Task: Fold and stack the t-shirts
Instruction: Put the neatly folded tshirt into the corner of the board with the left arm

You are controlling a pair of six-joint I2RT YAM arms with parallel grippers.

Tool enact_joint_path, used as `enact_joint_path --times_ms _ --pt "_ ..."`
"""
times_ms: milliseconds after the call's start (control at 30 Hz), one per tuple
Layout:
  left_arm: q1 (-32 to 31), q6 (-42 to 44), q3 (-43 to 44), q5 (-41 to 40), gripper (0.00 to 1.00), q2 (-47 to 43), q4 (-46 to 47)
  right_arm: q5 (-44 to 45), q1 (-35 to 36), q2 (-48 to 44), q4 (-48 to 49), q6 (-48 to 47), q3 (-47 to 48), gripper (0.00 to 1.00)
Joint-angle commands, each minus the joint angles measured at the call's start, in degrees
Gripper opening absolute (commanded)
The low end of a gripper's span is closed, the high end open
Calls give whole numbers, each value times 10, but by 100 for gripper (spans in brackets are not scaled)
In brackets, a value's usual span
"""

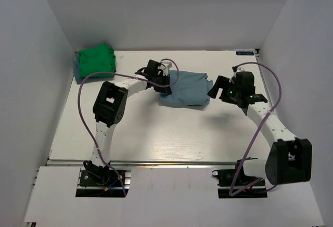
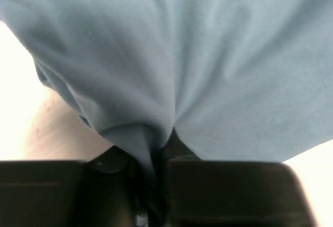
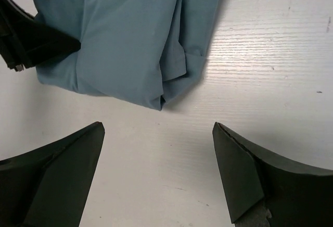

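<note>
The blue-grey t-shirt point(image 1: 186, 88) lies bunched and partly folded on the table's far middle. My left gripper point(image 1: 167, 79) is shut on its left edge; in the left wrist view the cloth point(image 2: 197, 65) is pinched between the jaws and fills the frame. My right gripper point(image 1: 214, 90) is open and empty just right of the shirt; in the right wrist view the shirt point(image 3: 125, 39) lies ahead of the spread fingertips point(image 3: 78, 149). The green t-shirt point(image 1: 95, 61) sits folded in the far left corner.
White walls enclose the table point(image 1: 156, 133) on the left, back and right. Purple cables loop above both arms. The left gripper shows at the upper left of the right wrist view point(image 3: 31, 39).
</note>
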Motion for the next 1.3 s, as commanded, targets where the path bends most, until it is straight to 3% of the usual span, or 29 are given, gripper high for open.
enact_joint_path --times_ms 0,67,200,333,900,1267 --pt "-5 16 37 1 16 9 -31 23 0 -56 17 -7 -24 90" --pt "0 44 59 -22 0 3 -62 34 -2 -70 11 -11 -30 90" --pt "17 108 72 -88 0 -38 -90 64 -2 -109 -4 -19 -48 90" --pt "29 198 72 -234 0 -109 -108 81 -1 -124 -2 -17 -73 90" --pt "132 396 115 -314 0 -192 -60 105 -2 -109 1 -17 -64 90" --pt "222 414 213 -342 0 -151 -29 99 2 -89 6 -2 -45 90"
